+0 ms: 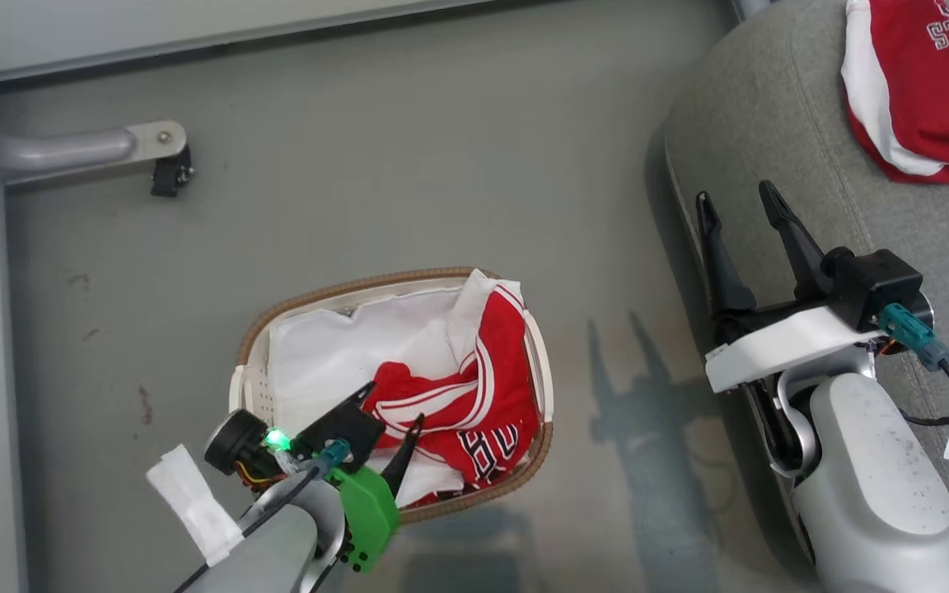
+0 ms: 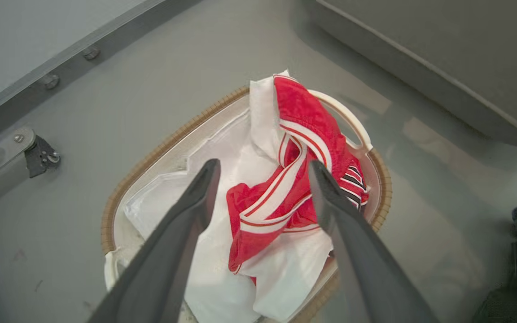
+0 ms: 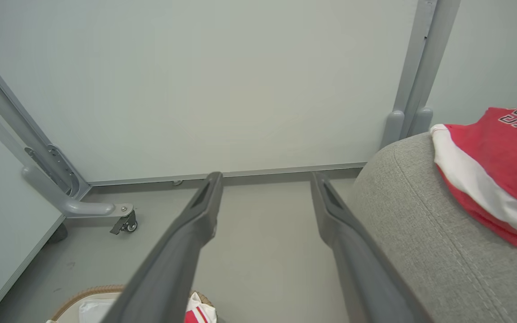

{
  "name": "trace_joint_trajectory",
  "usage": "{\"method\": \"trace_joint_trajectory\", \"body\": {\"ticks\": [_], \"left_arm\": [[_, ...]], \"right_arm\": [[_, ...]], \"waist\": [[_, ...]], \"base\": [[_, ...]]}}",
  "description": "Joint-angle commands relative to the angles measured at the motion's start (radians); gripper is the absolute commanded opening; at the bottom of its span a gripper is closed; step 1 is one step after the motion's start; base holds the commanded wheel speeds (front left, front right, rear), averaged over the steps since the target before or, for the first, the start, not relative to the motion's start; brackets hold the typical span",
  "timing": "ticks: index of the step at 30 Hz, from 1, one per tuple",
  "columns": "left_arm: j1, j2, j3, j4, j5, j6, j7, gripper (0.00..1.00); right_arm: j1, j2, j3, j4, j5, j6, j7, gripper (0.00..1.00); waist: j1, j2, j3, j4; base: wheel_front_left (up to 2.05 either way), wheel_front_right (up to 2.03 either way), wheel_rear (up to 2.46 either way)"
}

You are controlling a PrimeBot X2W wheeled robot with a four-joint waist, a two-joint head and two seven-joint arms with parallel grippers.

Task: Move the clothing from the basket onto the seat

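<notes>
Head view reveals lettering (image 1: 493, 449), perhaps numerals, on the basket's (image 1: 343, 284) jersey (image 1: 474, 403).

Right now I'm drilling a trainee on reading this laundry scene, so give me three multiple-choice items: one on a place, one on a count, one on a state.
1. Where is the loose jersey?
A. on the floor
B. on the seat
C. on a shelf

2. How many red jerseys are visible in all?
A. one
B. two
C. four

3. How is the left gripper over the basket?
A. open, empty
B. shut on a jersey
C. shut on the liner

Answers:
1 B, it lies crumpled on the grey cushion.
2 B, one lies on the seat and the second jersey lies in the basket.
3 A, its fingers stand wide apart, gripping nothing.
</notes>
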Motion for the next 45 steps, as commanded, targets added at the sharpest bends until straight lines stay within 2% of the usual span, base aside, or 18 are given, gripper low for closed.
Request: {"method": "trace_joint_trajectory", "body": {"ticks": [1,6,11,19,29,30,32,34,35,36,45], "left_arm": [[-0.037,0.018,-0.048,0.022,-0.017,-0.002,0.005,1.00],[-0.122,0.049,-0.218,0.100,-0.065,-0.001,0.021,1.00],[-0.203,0.085,-0.322,0.171,-0.102,-0.001,0.045,1.00],[-0.298,0.133,-0.409,0.256,-0.145,-0.001,0.063,1.00],[-0.375,0.146,-0.468,0.323,-0.181,-0.001,0.066,1.00],[-0.378,0.145,-0.475,0.327,-0.184,-0.001,0.070,0.95],[-0.384,0.142,-0.487,0.332,-0.194,-0.001,0.076,0.49],[-0.391,0.138,-0.496,0.334,-0.205,-0.001,0.078,0.16],[-0.396,0.135,-0.500,0.333,-0.211,-0.001,0.072,0.06],[-0.398,0.132,-0.502,0.333,-0.214,-0.001,0.067,0.00],[-0.391,0.107,-0.522,0.327,-0.249,-0.001,0.011,0.00]], "right_arm": [[-0.023,-0.002,0.009,-0.009,0.013,-0.001,-0.002,1.00],[-0.061,-0.002,0.039,-0.032,0.043,-0.001,-0.002,1.00],[-0.100,-0.002,0.073,-0.058,0.075,-0.001,-0.002,1.00],[-0.146,-0.002,0.107,-0.091,0.112,-0.001,-0.002,1.00],[-0.171,-0.002,0.126,-0.095,0.131,-0.001,-0.002,1.00],[-0.174,-0.002,0.130,-0.095,0.133,-0.001,-0.002,1.00],[-0.178,-0.002,0.138,-0.094,0.134,-0.001,-0.002,1.00],[-0.179,-0.002,0.143,-0.095,0.136,-0.001,-0.002,1.00],[-0.179,-0.002,0.144,-0.095,0.136,-0.001,-0.002,1.00],[-0.179,-0.002,0.144,-0.094,0.135,-0.001,-0.002,1.00],[-0.166,-0.003,0.135,-0.070,0.099,-0.001,-0.002,1.00]], "waist": [[0.0000,0.0000,0.135,-0.089],[0.0000,0.0000,0.230,-0.137],[0.0000,0.0000,0.317,-0.182],[0.0000,0.0000,0.418,-0.233],[0.0000,0.0000,0.469,-0.242],[0.0000,0.0000,0.471,-0.242],[0.0000,0.0000,0.475,-0.242],[0.0000,0.0000,0.476,-0.241],[0.0000,0.0000,0.476,-0.240],[0.0000,0.0000,0.476,-0.238],[0.0000,0.0000,0.425,-0.204]], "base": [[0.00,0.00,0.00],[0.00,0.00,0.00],[0.00,0.00,0.00],[0.00,0.00,0.00],[0.00,0.00,0.00],[0.00,0.00,0.00],[0.00,0.00,0.00],[0.00,0.00,0.00],[0.00,0.00,0.00],[0.00,0.00,0.00],[0.00,0.00,0.00]]}}
